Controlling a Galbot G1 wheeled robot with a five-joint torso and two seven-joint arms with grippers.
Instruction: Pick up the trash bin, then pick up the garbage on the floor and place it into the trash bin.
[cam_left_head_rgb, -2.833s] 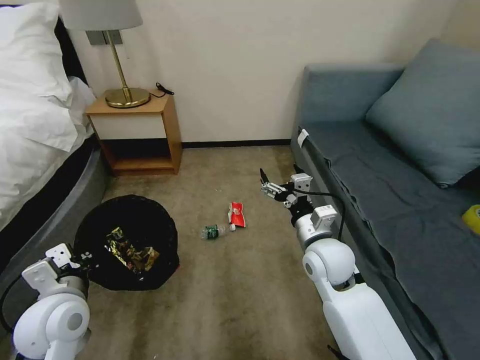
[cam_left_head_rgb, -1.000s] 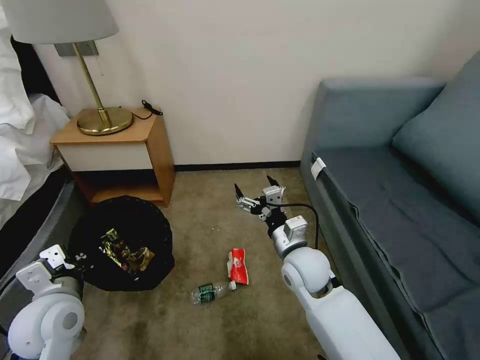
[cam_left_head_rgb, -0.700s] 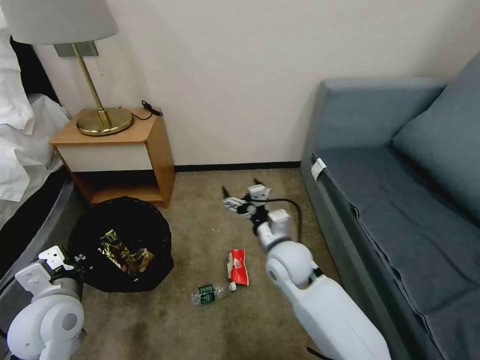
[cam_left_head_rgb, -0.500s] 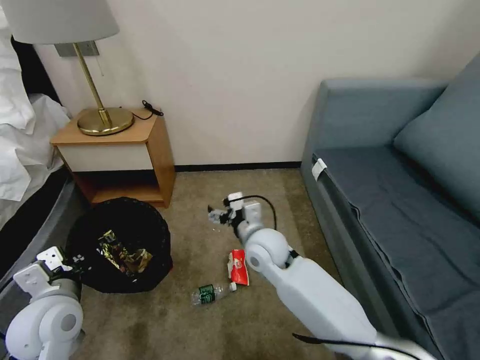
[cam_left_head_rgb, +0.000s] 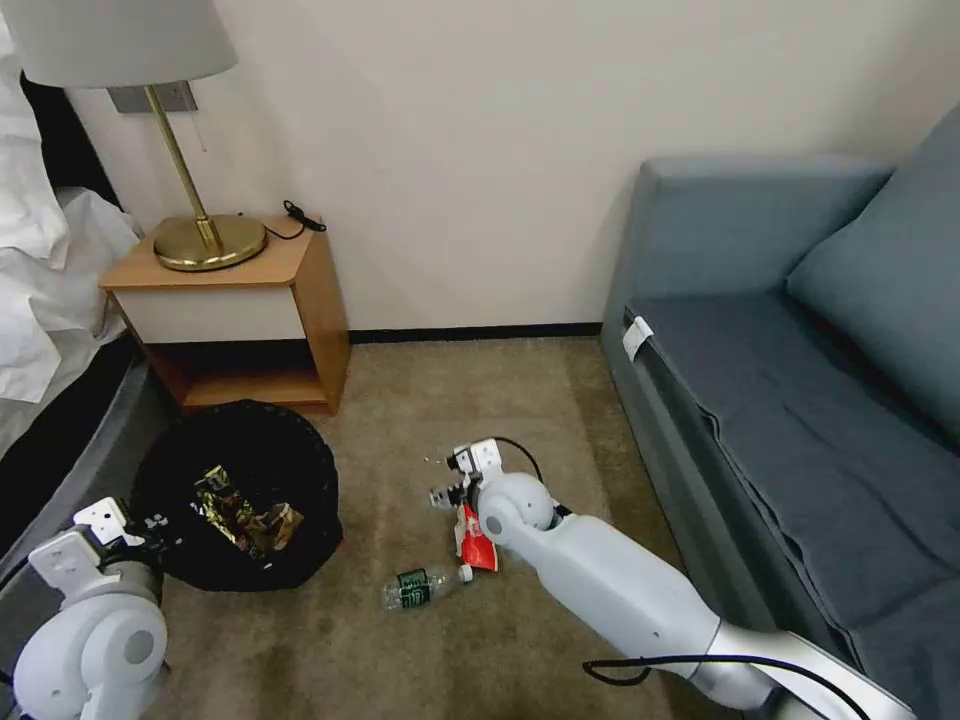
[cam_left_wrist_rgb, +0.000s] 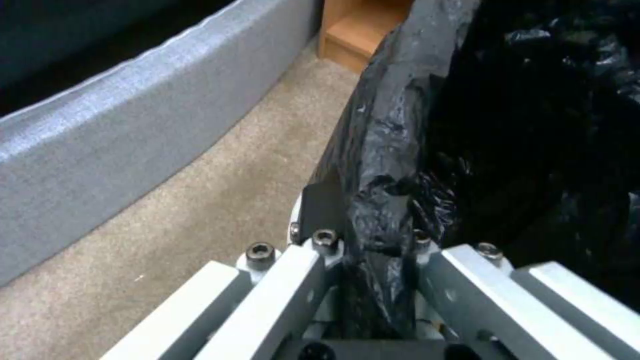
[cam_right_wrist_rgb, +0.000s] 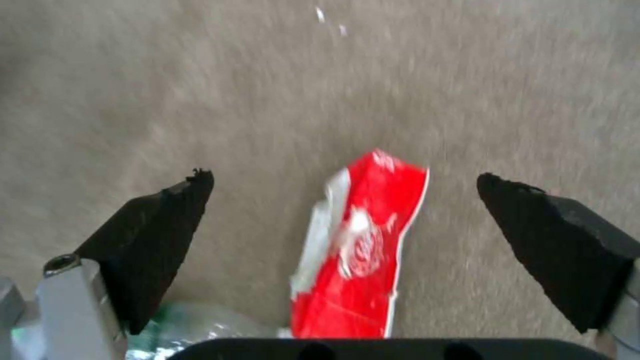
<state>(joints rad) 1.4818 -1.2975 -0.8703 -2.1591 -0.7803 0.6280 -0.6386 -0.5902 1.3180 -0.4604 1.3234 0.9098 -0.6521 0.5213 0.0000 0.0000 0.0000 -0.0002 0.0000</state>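
Trash bin is held up off the carpet just in front of the nightstand, next to the bed base. Black liner bag, crumpled yellow-brown wrappers already inside. Left gripper is clamped on the bin's near rim, liner plastic pinched between both fingers, jaws closed on it.

Two garbage pcs on the floor right of the bin: red-white packet and, just beside it toward the robot, small clear bottle w/ green label, lying on its side. Bottle cap end almost touches the packet.

Right gripper is down low over the packet's far end, jaws wide open. Wrist view has black fingertips straddling the packet, one each side, not touching it; bottle peeks in near one finger. Can't tell if the tips touch the carpet.

Grey sofa along the right, lamp on the nightstand.
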